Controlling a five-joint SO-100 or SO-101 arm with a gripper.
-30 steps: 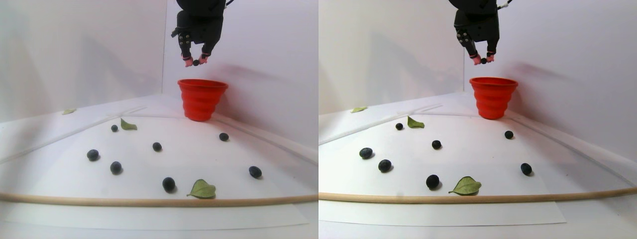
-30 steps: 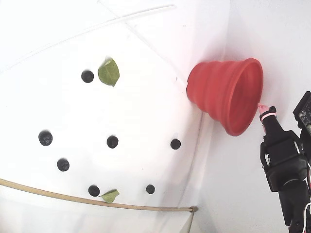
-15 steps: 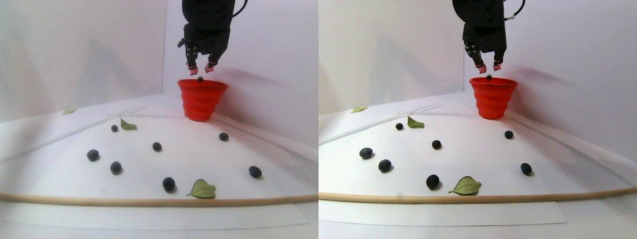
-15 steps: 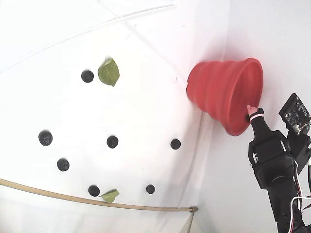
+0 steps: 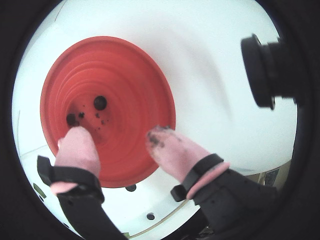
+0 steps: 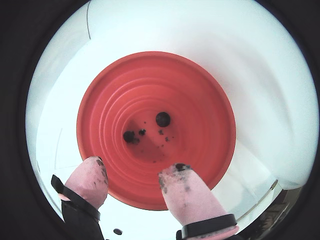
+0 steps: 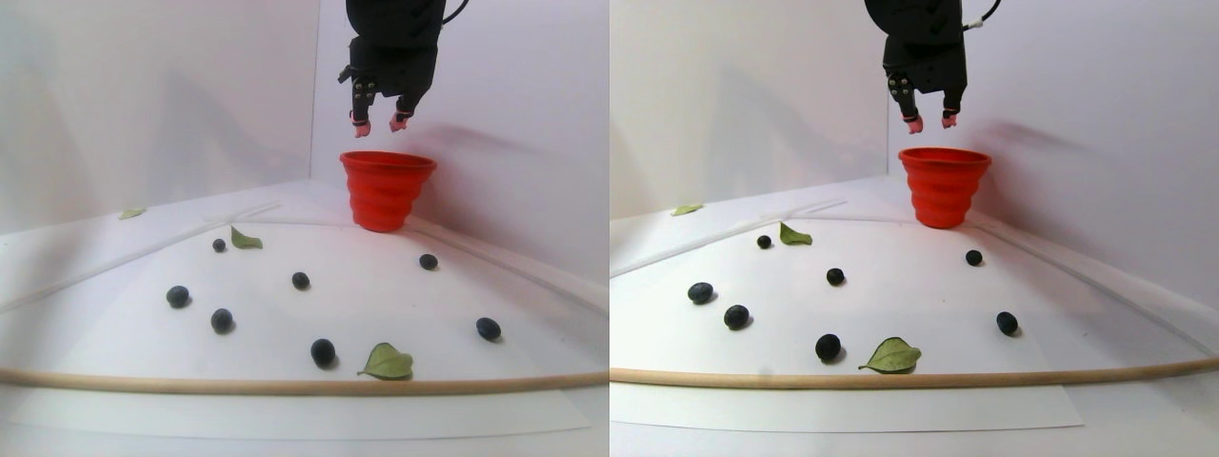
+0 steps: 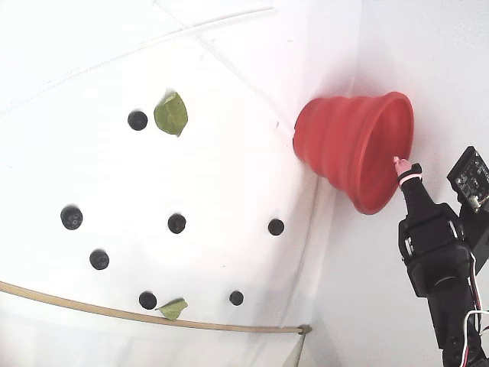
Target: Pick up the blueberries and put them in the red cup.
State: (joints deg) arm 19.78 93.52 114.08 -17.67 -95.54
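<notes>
Above the red cup point(image 7: 388, 190), the gripper point(image 7: 379, 122) is held parted and empty. Two blueberries point(image 6: 162, 119) are seen inside; seven are counted on the table point(image 7: 286, 314), with three leaves point(image 7: 387, 363).

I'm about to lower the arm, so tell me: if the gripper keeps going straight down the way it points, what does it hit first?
Most likely the inside of the red cup. The open gripper points into its mouth, toward the two blueberries on the bottom, though one fingertip looks close to the rim.
</notes>
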